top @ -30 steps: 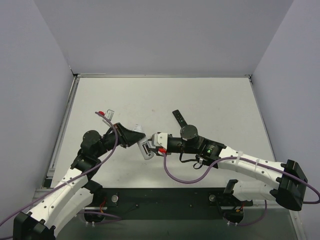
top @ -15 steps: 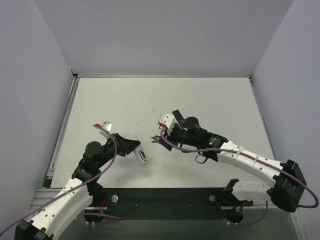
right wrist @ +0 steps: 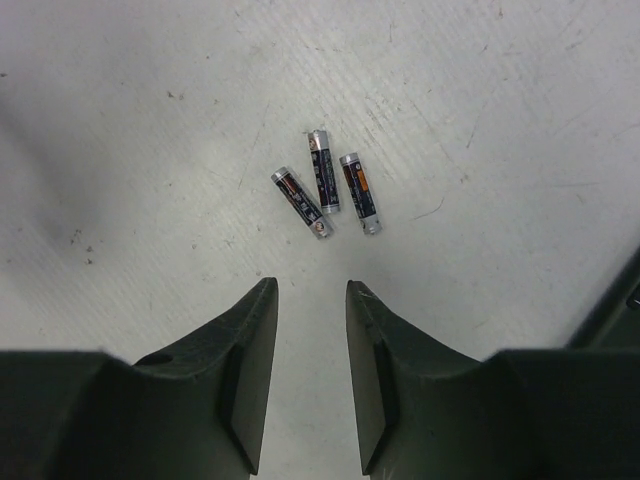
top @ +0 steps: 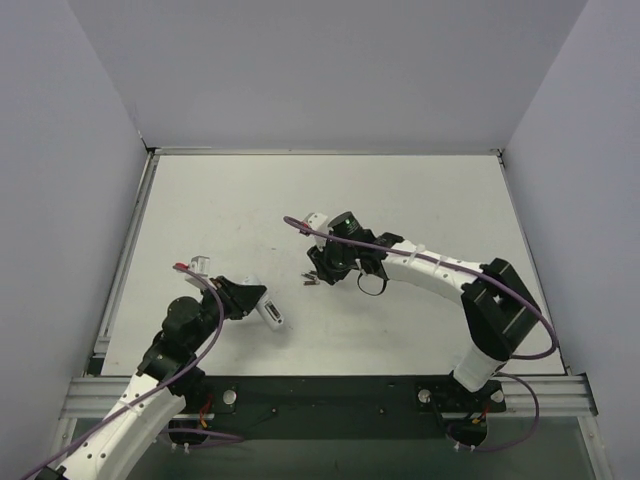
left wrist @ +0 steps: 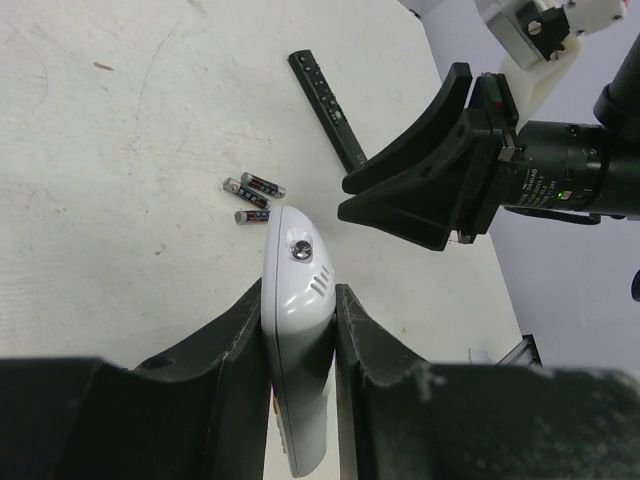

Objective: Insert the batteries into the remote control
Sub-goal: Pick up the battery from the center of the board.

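The three batteries (right wrist: 325, 190) lie loose on the table (right wrist: 520, 120), side by side and slightly fanned. They sit just beyond the fingertips of the right gripper (right wrist: 310, 288), a shade to one side of the line between them. Their long axes run roughly away from the wrist camera, so across the line along which the fingers close. A grip would therefore fall on a cell's round side rather than on its ends. This gripper is parted by a modest gap and holds nothing. It is by far the nearer hand to the batteries. The left gripper (left wrist: 298, 295) is clamped on the broad faces of the white remote (left wrist: 293, 250) and holds it on edge. The remote's free end points past the batteries and is well away from them. The black remote (left wrist: 325, 95) lies on the far side of the batteries from the white one. A second ago both grippers met at the remote, close together. Since then the right arm has let go, swung away and stretched out over the batteries. The left arm has drawn back toward its base, taking the remote farther from them.
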